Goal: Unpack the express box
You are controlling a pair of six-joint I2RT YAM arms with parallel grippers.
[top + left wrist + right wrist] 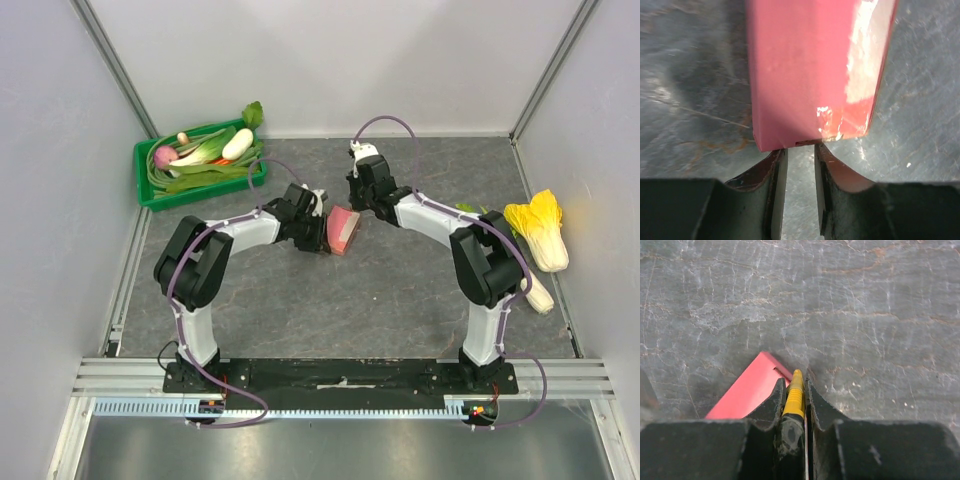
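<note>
Express box (342, 232) blocks mid-table; green crate (205, 192) far-left.

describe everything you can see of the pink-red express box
The express box is a small, flat, pink-red cardboard carton with plain faces and a scuffed whitish patch near one end. It looks closed and sits on the grey table between the arms. The left gripper stands at its near end, jaws slightly apart, contact unclear. The right gripper holds a yellow ribbed tool beside one corner.

I log: pale grey wall panels (330, 60) on three sides; dark stone-patterned tabletop (400, 300); aluminium rail (120, 375) along near edge.
</note>
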